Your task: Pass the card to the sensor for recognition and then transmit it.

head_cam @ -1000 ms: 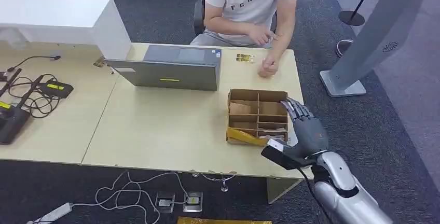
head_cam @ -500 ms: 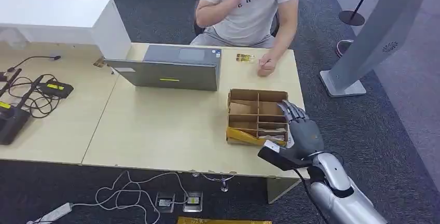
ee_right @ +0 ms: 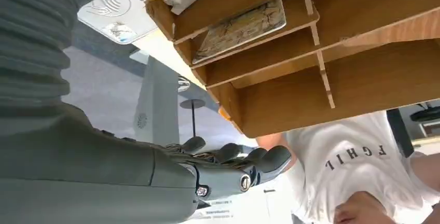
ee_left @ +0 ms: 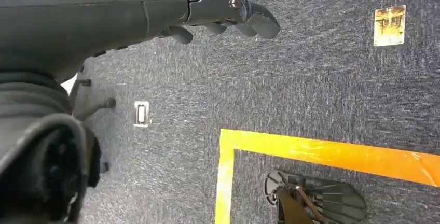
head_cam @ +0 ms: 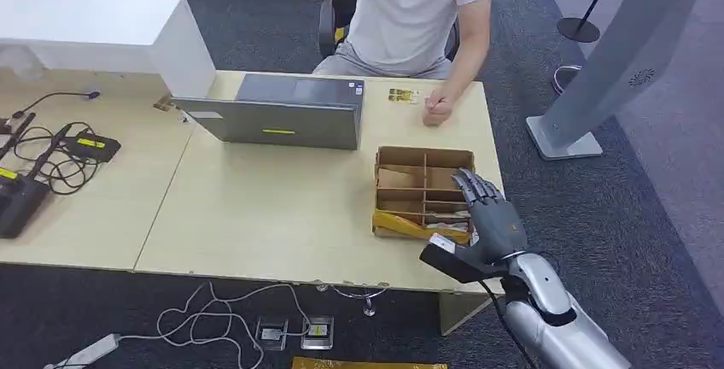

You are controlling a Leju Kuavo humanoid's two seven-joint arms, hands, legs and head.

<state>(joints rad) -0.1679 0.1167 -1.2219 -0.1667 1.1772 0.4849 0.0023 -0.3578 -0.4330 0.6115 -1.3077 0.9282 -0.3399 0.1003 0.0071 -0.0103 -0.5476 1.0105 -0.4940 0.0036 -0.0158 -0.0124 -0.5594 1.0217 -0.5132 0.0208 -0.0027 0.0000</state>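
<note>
Right robot hand (head_cam: 488, 215) has moved slightly inward, open, beside card (ee_right: 243, 25) in wooden organizer (head_cam: 424, 191).

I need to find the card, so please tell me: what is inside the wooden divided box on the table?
The box holds a patterned card leaning on edge in one slot and yellow packaging at its near edge. The right hand covers part of the right side.

We read "CHIL" on the person's white shirt (head_cam: 424, 6); its upside-down print in the right wrist view is clear.
</note>
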